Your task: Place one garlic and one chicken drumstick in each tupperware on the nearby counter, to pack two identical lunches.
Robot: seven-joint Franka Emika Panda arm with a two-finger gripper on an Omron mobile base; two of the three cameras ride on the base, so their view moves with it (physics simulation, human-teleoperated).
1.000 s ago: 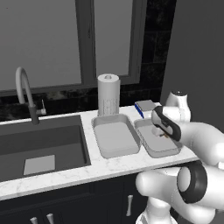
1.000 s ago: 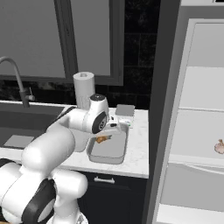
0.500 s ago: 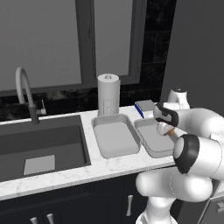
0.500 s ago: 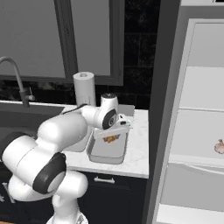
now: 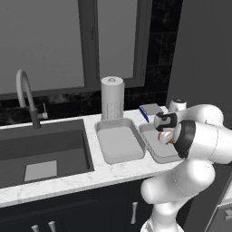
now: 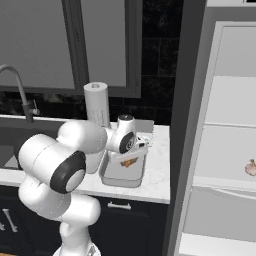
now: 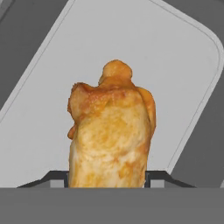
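My jaws (image 7: 107, 178) are closed partway on a chicken drumstick (image 7: 111, 133), one tip showing dark at each side of the meat in the hand view. The drumstick sticks out away from me, golden and browned, its knobby end farthest off. Beyond it lies the pale floor of a tupperware (image 7: 183, 57) with a rounded corner, so I hang over that container; I cannot tell if the meat touches the floor.

In the left base view my jaws (image 5: 164, 136) sit over the right-hand tupperware (image 5: 156, 152), with a small orange patch of the drumstick (image 5: 161, 136) visible just under my wrist. A second tupperware (image 5: 120, 144) lies just beside it on the left, nearer the sink (image 5: 43, 152). Both rest on the white marbled tabletop (image 5: 68, 181). Behind them stands a roll of paper towels (image 5: 112, 99), and a small grey and blue box (image 5: 151, 111) lies near the back edge. A curved tap (image 5: 25, 97) rises behind the sink.

In the right base view the drumstick (image 6: 130, 161) hangs low inside the tupperware (image 6: 120, 176) nearest the tabletop's end. To the right, well apart, a garlic (image 6: 250, 167) sits on a grey fridge shelf (image 6: 225, 172).
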